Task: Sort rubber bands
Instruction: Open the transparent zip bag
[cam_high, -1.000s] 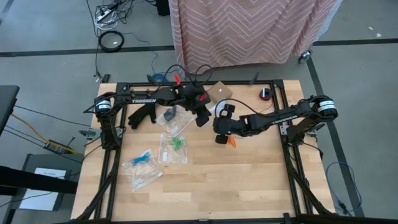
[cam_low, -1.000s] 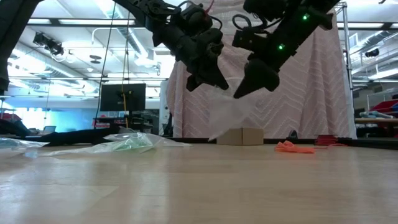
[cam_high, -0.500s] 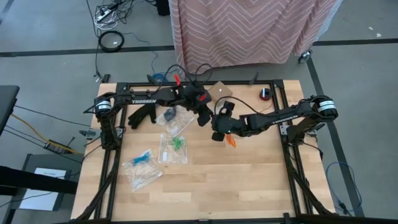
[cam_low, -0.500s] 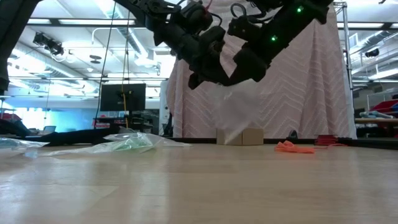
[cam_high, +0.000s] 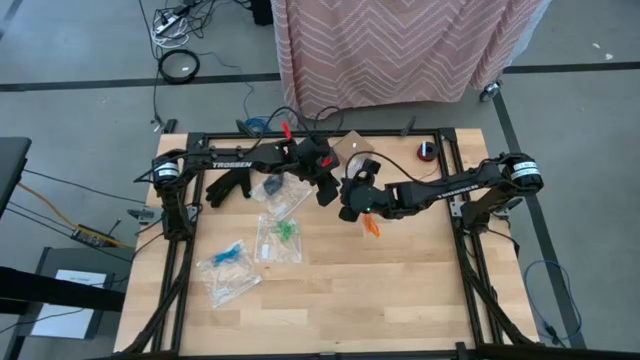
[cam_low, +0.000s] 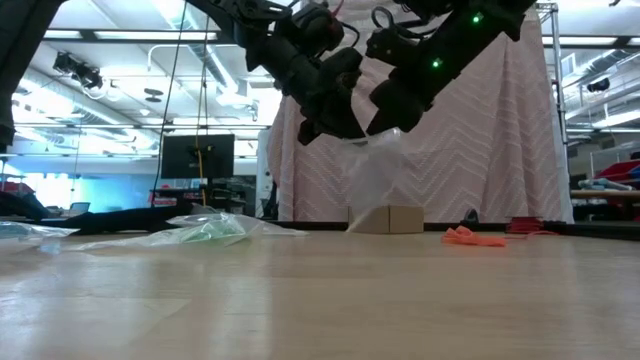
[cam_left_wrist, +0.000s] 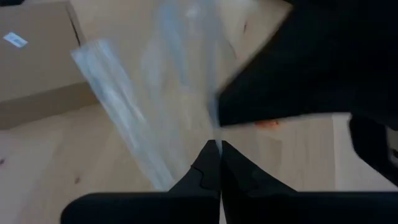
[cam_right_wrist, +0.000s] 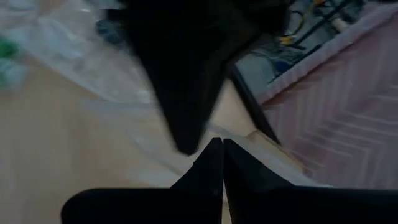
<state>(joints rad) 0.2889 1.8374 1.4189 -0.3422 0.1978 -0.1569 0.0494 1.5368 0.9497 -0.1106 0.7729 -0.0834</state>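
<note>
Since the earlier frames, the right gripper (cam_high: 345, 210) has travelled toward the left gripper (cam_high: 327, 193), and now the two stand just beside each other above the middle of the desk, nearer its far edge. Between them hangs a clear zip bag (cam_low: 375, 178), lifted off the wood. The left gripper's fingers are pressed together on the bag's upper edge. The right gripper's fingers are also together and meet the same bag, though I cannot tell how firm its hold is. My judgement is that the arms prepare to open this bag for the next colour.

Orange rubber bands (cam_high: 372, 227) lie loose on the desk (cam_high: 400, 290), just beside the right gripper and toward the near edge. Green rubber bands (cam_high: 287, 230) and blue rubber bands (cam_high: 230, 254) already sit inside other zip bags toward the left side.

A small cardboard box (cam_high: 356, 147) rests at the far edge. Beyond the desk hangs a pink zigzag curtain (cam_low: 500, 150), and a dark monitor (cam_low: 197, 155) stands in the room.
</note>
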